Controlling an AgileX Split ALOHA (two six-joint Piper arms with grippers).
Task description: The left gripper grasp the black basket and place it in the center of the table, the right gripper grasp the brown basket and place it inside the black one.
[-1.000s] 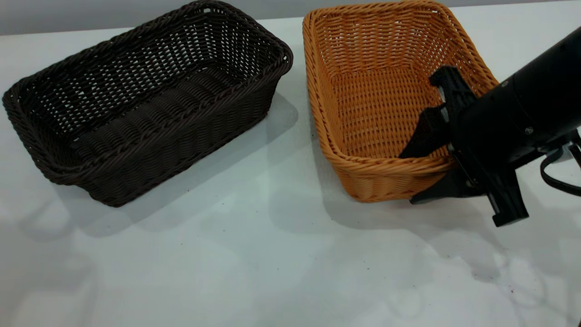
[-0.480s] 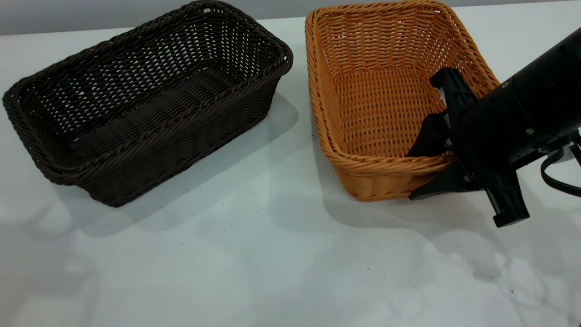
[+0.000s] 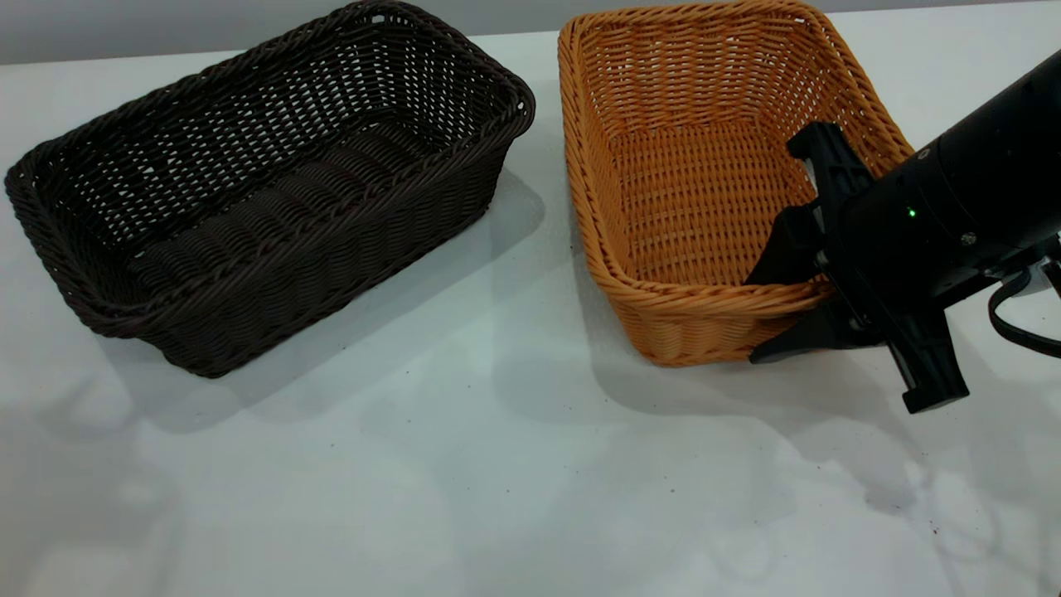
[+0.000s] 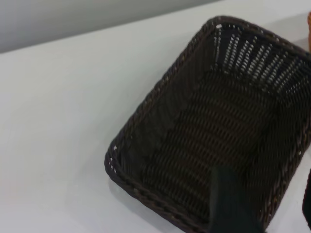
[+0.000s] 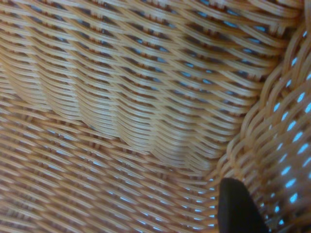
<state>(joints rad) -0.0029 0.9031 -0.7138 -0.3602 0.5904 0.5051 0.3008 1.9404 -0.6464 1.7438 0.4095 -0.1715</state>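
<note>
My right gripper (image 3: 771, 315) sits at the right of the frame in the exterior view, straddling the near wall of the brown basket (image 3: 704, 166). One finger (image 3: 783, 253) is inside the basket, and the other finger (image 3: 800, 340) is outside, low against the wall near the table (image 3: 497, 464). The braided rim runs between them, so I am clamped on that near right corner of the brown basket. In my right wrist view the orange weave fills nearly everything, with one dark fingertip (image 5: 238, 206) poking in at the lower right.

The brown basket stands flat on the table in the upper right of the exterior frame. The black basket (image 3: 265, 182) stands on the table in the upper left, turned at an angle, its near corner just beside the brown one's rim but apart from it.

My left gripper (image 4: 233, 204) shows only in the left wrist view, as a dark blurred shape at the lower edge, above the black basket's inside. I cannot tell whether it is spread or closed.
</note>
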